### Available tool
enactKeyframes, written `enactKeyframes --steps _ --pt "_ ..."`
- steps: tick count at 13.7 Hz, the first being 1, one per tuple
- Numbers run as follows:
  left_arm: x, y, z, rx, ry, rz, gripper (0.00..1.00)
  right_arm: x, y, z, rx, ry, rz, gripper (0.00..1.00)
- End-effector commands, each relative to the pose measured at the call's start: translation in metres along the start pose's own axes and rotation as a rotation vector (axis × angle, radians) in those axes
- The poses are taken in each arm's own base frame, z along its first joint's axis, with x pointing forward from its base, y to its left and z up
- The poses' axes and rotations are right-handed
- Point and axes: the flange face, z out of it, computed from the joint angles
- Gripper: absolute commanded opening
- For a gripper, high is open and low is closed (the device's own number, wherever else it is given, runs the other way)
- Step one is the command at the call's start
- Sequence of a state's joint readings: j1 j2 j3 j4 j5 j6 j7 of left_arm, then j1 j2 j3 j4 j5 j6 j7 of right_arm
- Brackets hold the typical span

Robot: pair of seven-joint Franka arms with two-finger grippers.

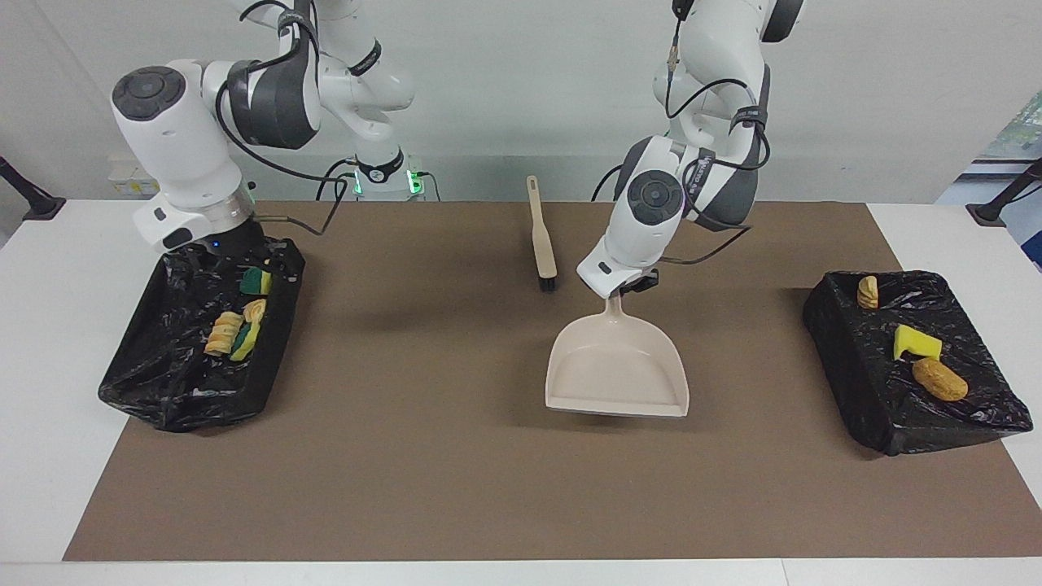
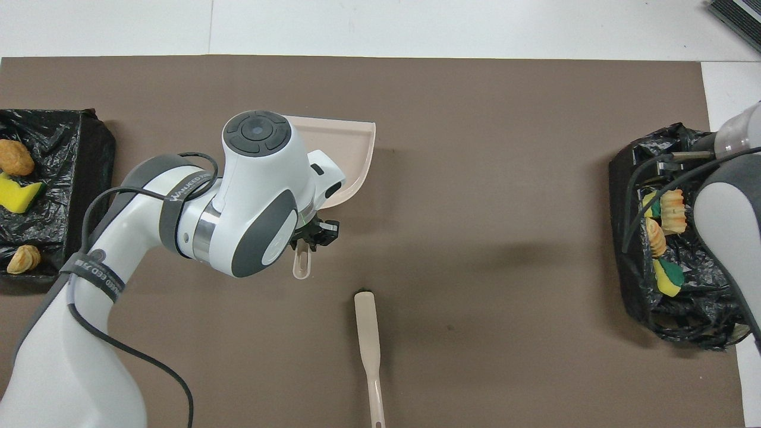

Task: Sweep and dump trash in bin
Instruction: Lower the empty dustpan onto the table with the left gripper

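- My left claw (image 1: 625,290) is clamped on the dustpan (image 1: 619,370) handle.
- My right claw is hidden over the bin (image 1: 175,382); its fingers read as apart.

White table (image 1: 49,342), brown mat (image 1: 456,480) laid across it, plain pale wall (image 1: 505,89) above the table, window (image 1: 1022,130) seen at the wall's edge.
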State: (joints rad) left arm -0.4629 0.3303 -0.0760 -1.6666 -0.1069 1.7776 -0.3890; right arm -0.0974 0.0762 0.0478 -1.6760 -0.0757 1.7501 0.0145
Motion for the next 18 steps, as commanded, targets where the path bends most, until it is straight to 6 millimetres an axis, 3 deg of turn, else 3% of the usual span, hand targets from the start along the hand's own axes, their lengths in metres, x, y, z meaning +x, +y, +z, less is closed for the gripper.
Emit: enactKeyframes --steps 1,3,4,7,8,10,11,15,18 --pt "0.018 0.014 0.01 -0.07 0.004 -0.067 0.0 -0.022 0.001 -0.038 0.033 -0.022 0.03 1.0" --pt "0.031 0.027 0.031 -0.086 -0.008 -0.066 0.0 -0.028 0.0 -0.056 0.049 -0.047 0.11 1.0" --pt "0.032 0.048 0.044 -0.068 -0.006 -0.031 0.0 -0.033 -0.001 -0.059 0.048 -0.042 0.144 1.0" --pt "0.034 0.052 0.044 -0.08 0.005 -0.023 0.0 -0.034 -0.007 -0.058 0.059 -0.024 0.164 1.0" --pt "0.033 0.051 0.044 -0.076 -0.003 -0.015 0.12 -0.033 -0.008 -0.057 0.072 -0.023 0.17 1.0" --pt "0.031 0.054 0.039 -0.067 0.02 0.101 0.76 -0.034 -0.009 -0.058 0.074 -0.029 0.16 1.0" --pt "0.028 0.054 0.032 -0.055 0.038 0.142 1.0 -0.034 -0.009 -0.059 0.073 -0.025 0.159 1.0" --pt "-0.009 0.023 -0.016 -0.002 0.016 0.134 1.0 -0.033 -0.008 -0.058 0.073 -0.026 0.16 1.0" --pt "-0.016 -0.052 -0.038 -0.015 0.026 0.024 1.0 -0.033 -0.008 -0.058 0.073 -0.025 0.159 1.0"
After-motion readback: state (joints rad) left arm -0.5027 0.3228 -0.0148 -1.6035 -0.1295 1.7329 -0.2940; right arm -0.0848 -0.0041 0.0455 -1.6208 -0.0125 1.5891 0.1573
